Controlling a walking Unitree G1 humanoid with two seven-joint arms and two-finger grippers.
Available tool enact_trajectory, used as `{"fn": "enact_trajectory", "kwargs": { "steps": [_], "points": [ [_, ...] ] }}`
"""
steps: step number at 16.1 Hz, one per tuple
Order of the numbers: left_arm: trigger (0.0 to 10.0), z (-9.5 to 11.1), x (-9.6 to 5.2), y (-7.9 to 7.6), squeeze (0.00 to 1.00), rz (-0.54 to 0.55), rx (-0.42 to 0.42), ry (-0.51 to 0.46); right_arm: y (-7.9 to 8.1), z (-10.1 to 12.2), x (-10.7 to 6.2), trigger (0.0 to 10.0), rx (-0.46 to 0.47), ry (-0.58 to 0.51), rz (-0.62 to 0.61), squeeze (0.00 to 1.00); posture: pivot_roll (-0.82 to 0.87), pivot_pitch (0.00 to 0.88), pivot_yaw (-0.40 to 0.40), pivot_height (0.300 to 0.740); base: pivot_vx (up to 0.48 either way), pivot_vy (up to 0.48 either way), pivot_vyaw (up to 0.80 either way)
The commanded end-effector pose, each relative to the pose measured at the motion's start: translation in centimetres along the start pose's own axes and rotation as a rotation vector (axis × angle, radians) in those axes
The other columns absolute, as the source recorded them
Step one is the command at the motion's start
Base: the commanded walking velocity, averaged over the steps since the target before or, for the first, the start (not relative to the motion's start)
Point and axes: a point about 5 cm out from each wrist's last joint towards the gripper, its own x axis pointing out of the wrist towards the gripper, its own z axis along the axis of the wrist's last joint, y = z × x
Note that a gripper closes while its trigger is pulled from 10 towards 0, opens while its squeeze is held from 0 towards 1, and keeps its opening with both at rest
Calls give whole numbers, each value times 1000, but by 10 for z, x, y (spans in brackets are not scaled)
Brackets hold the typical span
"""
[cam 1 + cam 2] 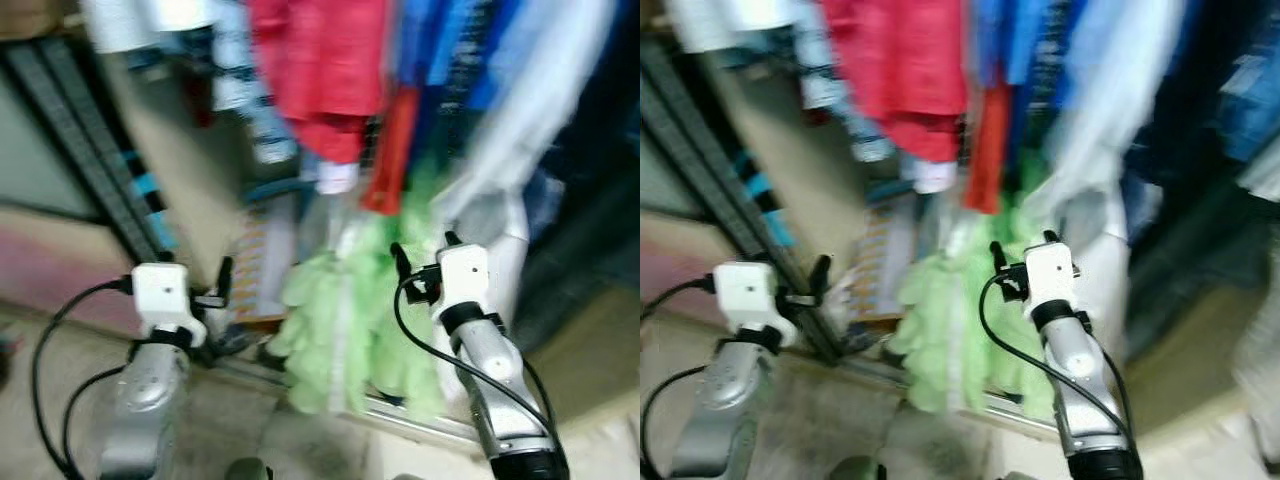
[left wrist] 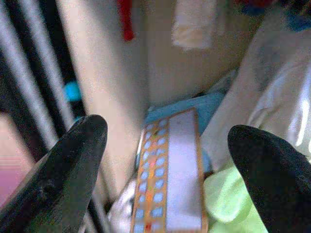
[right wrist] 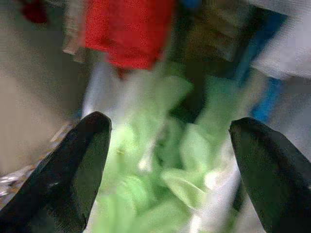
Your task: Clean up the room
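Note:
The picture is blurred. A pale green fluffy fabric (image 1: 340, 320) hangs low at the bottom of a wardrobe, under a red garment (image 1: 325, 70). My right gripper (image 1: 423, 245) is raised just in front of the green fabric's right side, open and holding nothing; its wrist view looks straight at the green fabric (image 3: 160, 174). My left gripper (image 1: 215, 290) is raised to the left of the fabric, also open and holding nothing. Beyond its fingertips (image 2: 82, 141) lies a flat box (image 2: 167, 179) with an orange and blue pattern, leaning at the wardrobe's bottom.
Blue garments (image 1: 450, 50) and a pale grey one (image 1: 540, 110) hang to the right. A dark sliding-door frame (image 1: 90, 150) slants down on the left. A metal floor track (image 1: 400, 410) runs along the wardrobe's front edge, with bare floor before it.

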Motion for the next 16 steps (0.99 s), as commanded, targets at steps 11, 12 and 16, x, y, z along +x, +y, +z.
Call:
{"fn": "enact_trajectory", "kwargs": {
  "steps": [11,12,16],
  "points": [
    [10000,2,3,5,0,75,43,-11,6,10,11,10000,23,-55,12,0,9,0,41,740,0,0,800],
    [10000,0,3,5,0,87,37,5,6,9,10,10000,22,-54,12,0,7,0,44,740,0,0,800],
    [10000,-2,3,0,0,104,-11,9,8,8,6,10000,24,-51,24,0,0,0,31,740,0,0,800]
  ]
}}
